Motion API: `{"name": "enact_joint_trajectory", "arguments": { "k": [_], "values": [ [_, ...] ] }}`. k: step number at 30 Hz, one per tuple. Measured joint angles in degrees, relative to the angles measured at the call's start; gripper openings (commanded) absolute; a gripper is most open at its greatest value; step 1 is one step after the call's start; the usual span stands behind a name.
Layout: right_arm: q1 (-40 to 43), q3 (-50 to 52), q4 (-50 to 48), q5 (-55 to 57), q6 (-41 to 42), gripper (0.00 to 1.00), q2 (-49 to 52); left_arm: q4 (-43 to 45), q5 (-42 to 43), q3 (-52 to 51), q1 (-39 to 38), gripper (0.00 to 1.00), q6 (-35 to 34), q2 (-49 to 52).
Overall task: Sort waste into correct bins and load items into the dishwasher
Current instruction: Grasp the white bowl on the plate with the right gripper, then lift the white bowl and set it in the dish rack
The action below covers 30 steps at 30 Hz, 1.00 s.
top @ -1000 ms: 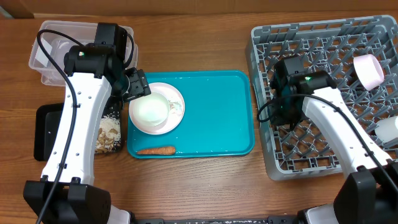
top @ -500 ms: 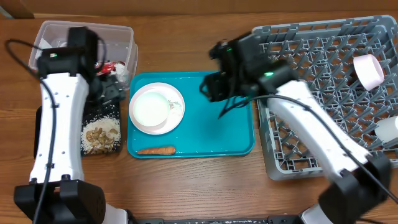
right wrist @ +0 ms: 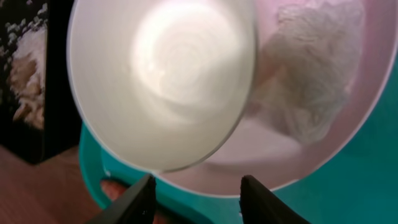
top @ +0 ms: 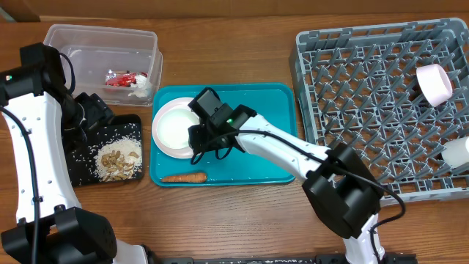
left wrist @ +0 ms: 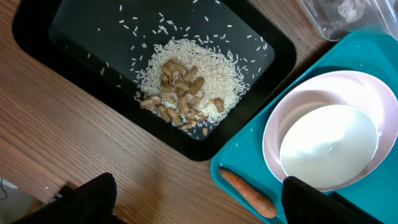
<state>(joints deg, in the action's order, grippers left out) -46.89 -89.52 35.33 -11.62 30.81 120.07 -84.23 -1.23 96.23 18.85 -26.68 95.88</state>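
From overhead the right arm [top: 271, 143] hides the right side of the plate [top: 174, 105], a white cup [top: 458, 154] is cut off at the frame's edge, and up close the bowl [right wrist: 161, 81] is blurred.

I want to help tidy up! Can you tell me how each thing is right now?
Left gripper: open, empty.
Right gripper: open, above the plate.
Clear tub: holds wrapper and paper.
Black tray: holds nuts and rice.
Bowl: sitting on the plate.
Carrot: lying on the teal tray.
Dish rack: a cup lying sideways inside.
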Motion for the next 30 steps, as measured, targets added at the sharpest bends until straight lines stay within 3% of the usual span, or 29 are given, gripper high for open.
{"name": "enact_joint_trajectory", "arguments": {
  "k": [3, 7, 16, 22, 30],
  "values": [
    [-0.02, 0.02, -3.02, 1.6, 3.78, 0.43, 1.46, 0.0, 0.2, 0.0, 0.0, 0.87, 0.0, 0.0],
    [-0.02, 0.0, -3.76, 4.46, 6.88, 0.26, 1.46, 0.0, 0.2, 0.0, 0.0, 0.88, 0.02, 0.0],
    [-0.09, 0.0, -1.97, 6.08, 8.46, 0.2, 1.51, 0.0, 0.22, 0.0, 0.0, 0.88, 0.0, 0.0],
    [-0.07, 0.0, -2.38, 5.84, 8.48, 0.04, 2.56, 0.0, 0.22, 0.0, 0.0, 0.88, 0.0, 0.0],
    [0.79, -2.84, 2.73, 4.46, 0.74, 0.04, -0.2, 0.0, 0.2, 0.0, 0.0, 0.87, 0.0, 0.0]
  ]
}}
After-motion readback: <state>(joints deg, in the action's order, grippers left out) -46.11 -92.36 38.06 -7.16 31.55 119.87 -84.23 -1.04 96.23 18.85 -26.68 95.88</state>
